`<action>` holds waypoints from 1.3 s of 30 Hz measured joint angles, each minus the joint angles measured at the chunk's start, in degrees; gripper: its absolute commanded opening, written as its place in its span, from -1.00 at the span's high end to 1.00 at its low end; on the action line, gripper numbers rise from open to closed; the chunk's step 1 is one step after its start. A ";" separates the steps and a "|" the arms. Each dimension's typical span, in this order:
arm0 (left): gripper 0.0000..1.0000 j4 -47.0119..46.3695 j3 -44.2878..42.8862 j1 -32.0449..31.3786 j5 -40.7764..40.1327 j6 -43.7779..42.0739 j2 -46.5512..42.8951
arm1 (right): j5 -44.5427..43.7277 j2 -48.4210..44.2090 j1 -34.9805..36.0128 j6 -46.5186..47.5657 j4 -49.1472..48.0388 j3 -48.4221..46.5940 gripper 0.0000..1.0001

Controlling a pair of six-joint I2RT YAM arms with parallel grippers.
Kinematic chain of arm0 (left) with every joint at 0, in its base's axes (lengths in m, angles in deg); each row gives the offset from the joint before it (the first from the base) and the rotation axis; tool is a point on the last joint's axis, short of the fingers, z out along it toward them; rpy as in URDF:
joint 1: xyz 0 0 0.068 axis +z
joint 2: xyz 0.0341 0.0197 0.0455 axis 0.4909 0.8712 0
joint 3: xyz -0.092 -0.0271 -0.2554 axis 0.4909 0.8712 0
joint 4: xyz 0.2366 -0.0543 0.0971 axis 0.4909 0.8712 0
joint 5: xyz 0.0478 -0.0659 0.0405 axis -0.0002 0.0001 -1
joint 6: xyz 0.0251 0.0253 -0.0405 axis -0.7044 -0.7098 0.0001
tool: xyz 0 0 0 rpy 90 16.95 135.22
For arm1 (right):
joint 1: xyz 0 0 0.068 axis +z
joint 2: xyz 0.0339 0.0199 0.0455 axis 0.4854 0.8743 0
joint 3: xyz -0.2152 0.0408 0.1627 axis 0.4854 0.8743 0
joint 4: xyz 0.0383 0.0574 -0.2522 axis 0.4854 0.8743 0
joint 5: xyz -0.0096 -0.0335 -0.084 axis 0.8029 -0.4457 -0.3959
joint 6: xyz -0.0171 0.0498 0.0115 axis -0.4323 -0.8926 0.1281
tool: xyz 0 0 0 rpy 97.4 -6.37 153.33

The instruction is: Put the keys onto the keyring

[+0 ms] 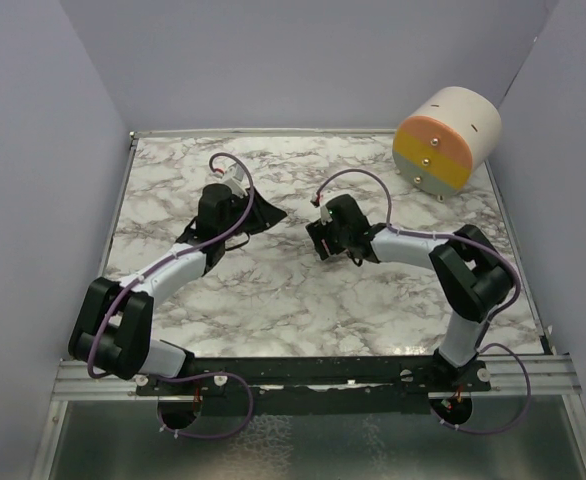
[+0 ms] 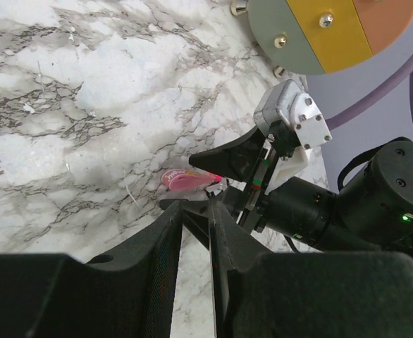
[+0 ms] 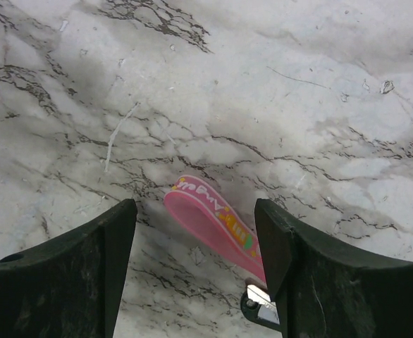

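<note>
left of the slim pink-red rubbery strip of the keyring point(image 3: 206, 211), the left gripper point(image 1: 268, 215) reaches in high over the white grey-veined marble tabletop point(image 1: 303, 300), its black fingers point(image 2: 157, 260) drawn close together with only a narrow slit of marble showing between them. whether anything is pinched at their tips i cannot tell, and the small dark key cannot be made out in any view. those tips point at the strip and stand off to its left, higher up. the strip itself lies flat on the marble, its rounded end free, with yellow lettering and small coloured marks along it and a little silvery metal fitting point(image 3: 263, 299) at its other end, partly hidden behind a finger. around the strip stands the right gripper point(image 3: 196, 208), its two black fingers point(image 3: 87, 267) spread wide to either side, gripping nothing. the strip runs closer to the finger on the right side of the right wrist view, and contact there cannot be judged. well to the right of the strip and farther back, at the table's far corner, a cream drum-shaped cylinder point(image 1: 448, 140) lies on its side, its round face banded salmon, yellow and grey-green with small metal studs.
</note>
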 measured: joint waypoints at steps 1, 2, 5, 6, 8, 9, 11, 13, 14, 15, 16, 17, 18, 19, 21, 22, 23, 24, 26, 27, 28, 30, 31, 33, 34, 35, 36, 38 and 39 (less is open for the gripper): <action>0.51 0.00 0.22 0.28 0.15 0.00 -0.24 | -0.42 0.46 0.02 0.13 0.00 -0.20 -0.31; 0.51 0.02 0.39 0.48 0.31 0.00 -0.42 | -0.92 0.90 0.09 0.17 0.00 -0.39 -0.26; 0.51 0.02 0.55 1.14 0.85 -0.02 -0.63 | -2.10 1.79 0.46 0.33 -0.13 -0.85 -0.13; 0.51 0.00 0.55 1.27 0.96 -0.04 -0.63 | -2.58 1.84 0.66 0.50 -0.13 -0.98 -0.10; 0.51 -0.02 0.66 1.73 1.27 -0.04 -0.72 | -3.41 2.01 1.03 0.61 -0.11 -1.16 0.04; 0.51 -0.07 0.76 1.86 1.36 -0.04 -0.74 | -4.07 2.03 1.31 0.63 -0.11 -1.22 0.08; 0.51 -0.02 0.90 2.12 1.66 -0.02 -0.76 | -5.27 2.05 1.51 0.90 -0.07 -1.25 0.26; 0.51 -0.07 0.98 2.23 2.05 -0.02 -0.76 | -6.43 2.05 1.70 0.98 -0.02 -1.25 0.49; 0.51 -0.09 0.98 2.25 2.14 -0.02 -0.76 | -7.02 2.05 1.75 1.01 -0.02 -1.25 0.56; 0.51 -0.09 1.03 2.36 2.29 -0.02 -0.76 | -7.48 2.05 1.75 1.03 -0.02 -1.25 0.71; 0.51 -0.09 1.09 2.38 2.47 -0.02 -0.76 | -7.91 2.05 1.75 0.96 -0.09 -1.25 0.85; 0.51 -0.11 1.16 2.43 2.56 -0.02 -0.79 | -8.33 2.05 1.75 0.92 -0.20 -1.25 0.95; 0.51 -0.09 1.18 2.45 2.62 -0.02 -0.79 | -8.79 1.97 1.75 0.76 -0.42 -1.25 0.98; 0.51 -0.11 1.18 2.49 2.69 -0.02 -0.79 | -9.22 1.73 1.75 0.50 -0.63 -1.18 0.98; 0.51 -0.17 1.18 2.49 2.80 0.00 -0.79 | -9.75 0.17 1.75 0.11 -1.70 -0.07 0.99; 0.51 -0.17 1.18 2.49 2.91 0.00 -0.79 | -9.75 -1.27 1.75 -0.11 -2.25 0.92 0.99; 0.51 -0.17 1.18 2.49 3.02 0.00 -0.79 | -9.66 -3.52 1.75 -0.39 -3.15 2.43 0.98; 0.51 -0.24 1.20 2.49 3.17 0.00 -0.79 | -9.57 -5.88 1.75 -0.68 -3.63 3.65 0.99; 0.51 -0.39 1.25 2.54 3.45 0.02 -0.79 | -8.72 -12.09 1.73 -1.64 -5.66 6.38 0.99; 0.51 -0.50 1.29 2.54 3.58 0.02 -0.79 | -8.11 -15.32 1.75 -2.14 -6.62 7.39 0.98; 0.51 -0.57 1.33 2.54 3.67 0.02 -0.81 | -7.34 -18.58 1.75 -2.80 -7.87 8.17 0.98; 0.51 -0.74 1.60 2.54 3.85 0.00 -0.98 | -5.84 -24.81 1.75 -4.22 -10.78 9.01 0.98; 0.51 -0.87 1.73 2.54 4.00 0.00 -1.11 | -4.94 -27.87 1.75 -5.01 -12.57 9.16 0.98; 0.51 -1.05 1.99 2.54 4.24 -0.02 -1.31 | -3.37 -31.89 1.75 -6.34 -15.21 9.16 0.97; 0.51 -1.18 2.05 2.54 4.31 -0.02 -1.36 | -2.54 -33.48 1.75 -7.10 -16.28 9.16 0.98; 0.51 -1.29 2.14 2.54 4.46 -0.02 -1.44 | -1.68 -34.73 1.75 -7.65 -17.09 9.16 0.98; 0.51 -1.36 2.16 2.54 4.66 -0.04 -1.66 | -0.83 -35.74 1.75 -8.20 -17.79 9.18 0.98; 0.51 -1.44 2.21 2.54 4.83 -0.11 -2.21 | 1.14 -37.24 1.75 -9.51 -19.12 9.55 0.98; 0.51 -1.57 2.32 2.54 4.94 -0.15 -2.67 | 2.08 -37.79 1.75 -10.05 -19.61 9.84 0.98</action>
